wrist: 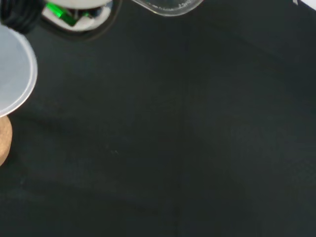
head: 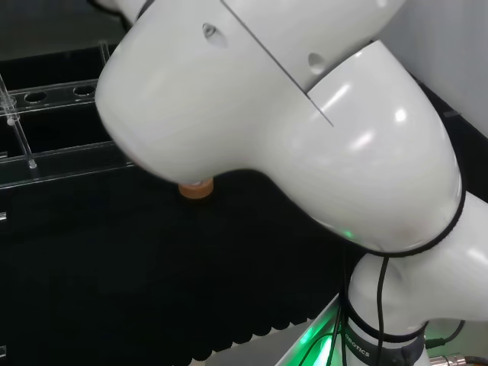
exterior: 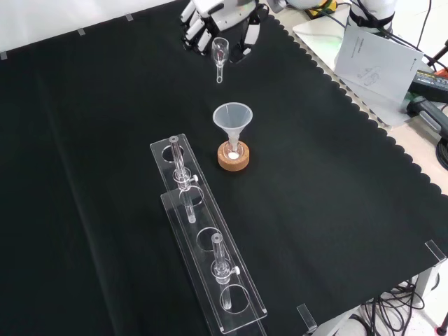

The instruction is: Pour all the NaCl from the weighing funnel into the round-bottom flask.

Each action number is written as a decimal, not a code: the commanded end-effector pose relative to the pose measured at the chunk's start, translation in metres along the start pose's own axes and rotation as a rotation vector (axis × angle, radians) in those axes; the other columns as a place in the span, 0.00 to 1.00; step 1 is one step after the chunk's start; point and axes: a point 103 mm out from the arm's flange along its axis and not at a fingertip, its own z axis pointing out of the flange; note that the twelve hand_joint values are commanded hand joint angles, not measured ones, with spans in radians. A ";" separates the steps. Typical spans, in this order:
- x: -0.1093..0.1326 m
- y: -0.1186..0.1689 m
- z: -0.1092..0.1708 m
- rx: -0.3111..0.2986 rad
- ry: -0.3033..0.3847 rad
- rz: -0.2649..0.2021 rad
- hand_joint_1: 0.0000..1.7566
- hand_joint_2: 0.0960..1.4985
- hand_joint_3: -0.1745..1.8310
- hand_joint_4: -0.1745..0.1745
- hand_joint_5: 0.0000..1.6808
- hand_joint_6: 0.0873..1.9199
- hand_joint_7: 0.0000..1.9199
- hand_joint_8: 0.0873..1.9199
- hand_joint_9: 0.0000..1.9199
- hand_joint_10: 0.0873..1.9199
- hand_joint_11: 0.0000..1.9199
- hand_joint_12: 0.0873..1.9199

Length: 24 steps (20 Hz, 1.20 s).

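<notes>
While the black cloth (exterior: 105, 140) spreads under everything, the hand (exterior: 210, 17) at the front view's top is clasped round the weighing funnel (exterior: 220, 56), stem hanging toward the plastic funnel (exterior: 232, 119), which sits in the round-bottom flask (exterior: 233, 150) on its cork ring (exterior: 233, 161). Judged so, this is the carry after pouring. Next, the emptied weighing funnel must be put away.

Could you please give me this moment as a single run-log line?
hand: shut on weighing funnel, at far edge of cloth | plastic funnel: sits in flask on cork ring | pour: done
</notes>
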 end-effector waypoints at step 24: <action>-0.114 0.033 0.008 0.059 0.382 0.074 0.63 0.43 0.38 1.00 0.74 0.34 0.31 0.32 0.49 0.17 0.35 0.57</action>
